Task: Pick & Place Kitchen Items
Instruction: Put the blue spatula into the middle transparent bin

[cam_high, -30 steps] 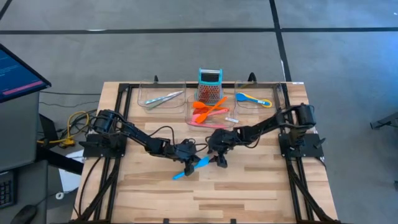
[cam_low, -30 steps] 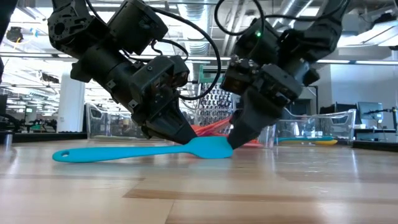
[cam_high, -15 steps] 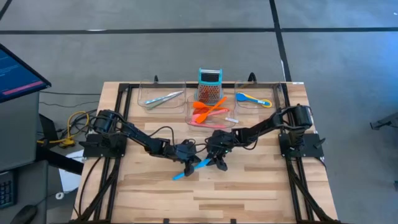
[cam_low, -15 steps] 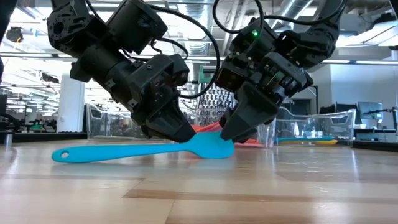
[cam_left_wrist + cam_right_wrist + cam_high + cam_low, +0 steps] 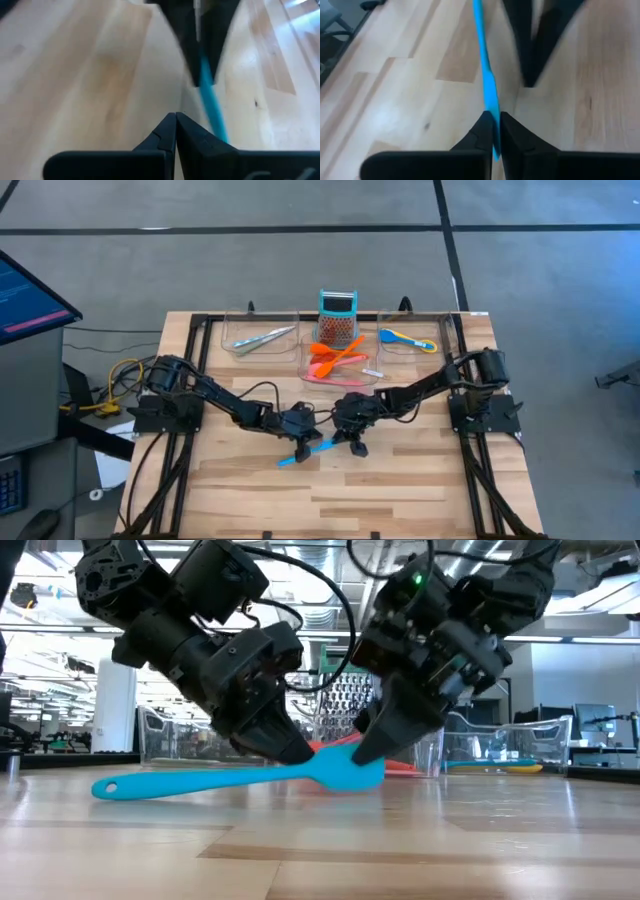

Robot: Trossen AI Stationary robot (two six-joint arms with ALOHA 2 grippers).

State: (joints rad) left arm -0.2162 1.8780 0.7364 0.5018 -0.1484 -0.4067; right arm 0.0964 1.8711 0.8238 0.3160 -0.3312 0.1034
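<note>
The wooden bench [image 5: 400, 490] is carrying everything, with both dark arms reaching in toward its middle. Along its far edge three clear plastic trays are sitting side by side: the left tray [image 5: 215, 337] is holding the silvery metal tongs [image 5: 264, 338], the middle tray [image 5: 306, 365] is holding orange utensils [image 5: 336, 352] over a pink one [image 5: 330, 376], and the right tray [image 5: 395, 348] is holding a blue and yellow spoon [image 5: 407, 338]. A teal-topped grater [image 5: 338, 315] is standing upright at the back of the middle tray.

The left arm is stretching from the bench's left side, and the left claw [image 5: 301, 432] is pointing down at the bench near the centre with its fingers pressed together; in the left wrist view the fingertips [image 5: 172, 131] are meeting with nothing between them, and the left claw is standing right beside the spatula's neck. The right arm is coming in from the right side, and the right claw [image 5: 349, 436] is leaning down opposite the left one, clamped on the blue spatula [image 5: 240, 779]; the right wrist view is showing its fingers [image 5: 482, 131] pinching the thin blue blade [image 5: 490, 100] edge-on.

The blue spatula is lying near the bench's centre, in front of the middle tray, its handle pointing toward the front left and resting low along the wood, its broad blade end under the two claws.
</note>
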